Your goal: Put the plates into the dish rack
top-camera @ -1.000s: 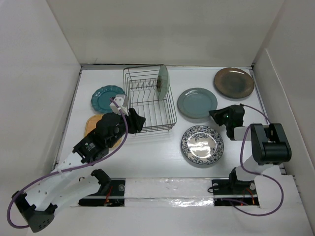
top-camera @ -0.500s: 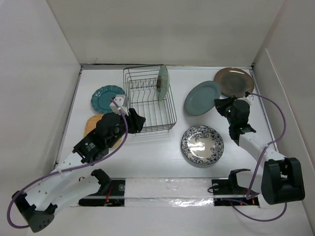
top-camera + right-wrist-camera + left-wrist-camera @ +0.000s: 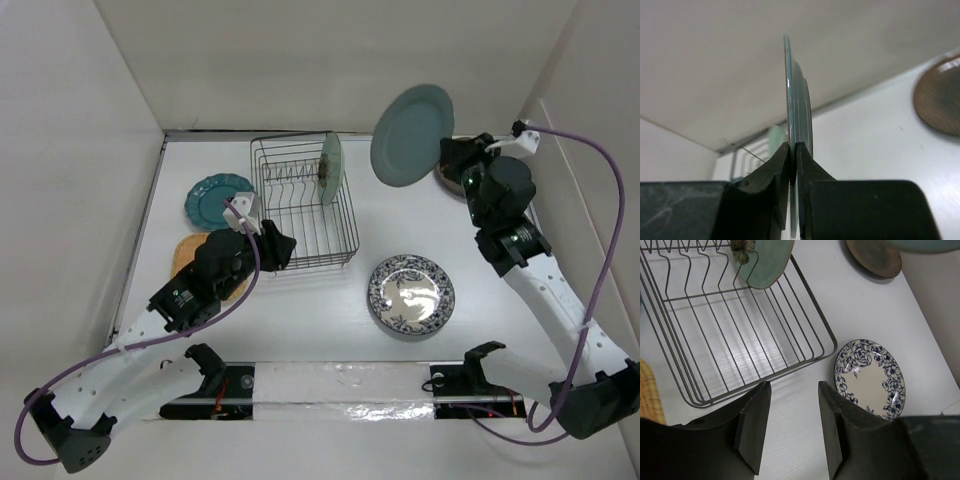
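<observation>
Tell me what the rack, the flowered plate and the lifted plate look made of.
The rack looks like thin metal wire, dark and dull, maybe coated: bent rods, see-through grid. The flowered plate seems glazed ceramic: glossy, with glints. The lifted plate, edge-on in the right gripper, looks ceramic too: smooth grey-blue glaze, thin stiff rim.

Plates: six. Teal [image 3: 218, 198], orange [image 3: 183, 253], grey-blue [image 3: 410, 135], brown [image 3: 874, 257], mint [image 3: 332, 167], patterned [image 3: 411, 293]. Rack [image 3: 300, 225]: one. Arms: two, left [image 3: 190, 290], right [image 3: 545, 290].
</observation>
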You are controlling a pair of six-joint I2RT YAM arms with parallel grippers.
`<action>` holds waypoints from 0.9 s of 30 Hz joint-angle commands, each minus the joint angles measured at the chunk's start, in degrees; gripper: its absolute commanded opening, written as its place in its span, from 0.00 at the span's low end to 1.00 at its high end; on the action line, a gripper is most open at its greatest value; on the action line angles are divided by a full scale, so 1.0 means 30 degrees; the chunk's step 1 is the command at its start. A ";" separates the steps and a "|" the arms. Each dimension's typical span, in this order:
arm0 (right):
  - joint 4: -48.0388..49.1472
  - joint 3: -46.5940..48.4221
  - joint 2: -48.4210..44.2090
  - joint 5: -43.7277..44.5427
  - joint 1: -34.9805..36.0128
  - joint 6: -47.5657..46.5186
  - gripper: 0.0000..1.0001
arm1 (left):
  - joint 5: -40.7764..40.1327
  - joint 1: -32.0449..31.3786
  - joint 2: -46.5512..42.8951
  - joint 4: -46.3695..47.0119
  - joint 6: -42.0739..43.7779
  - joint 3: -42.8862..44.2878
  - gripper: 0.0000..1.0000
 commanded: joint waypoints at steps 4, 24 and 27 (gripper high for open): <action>0.3067 0.5577 0.1885 0.1568 0.2701 -0.2087 0.00 | 0.0235 0.0343 -0.0221 0.0765 0.0296 0.0348 0.40; -0.2264 2.2630 1.6502 0.3764 0.6073 -0.7565 0.00 | 0.0410 0.0345 -0.0631 0.0823 0.0296 0.0202 0.40; -0.2586 2.3129 1.7239 0.4204 0.6249 -0.8034 0.00 | 0.0410 0.0345 -0.0689 0.0823 0.0296 0.0202 0.40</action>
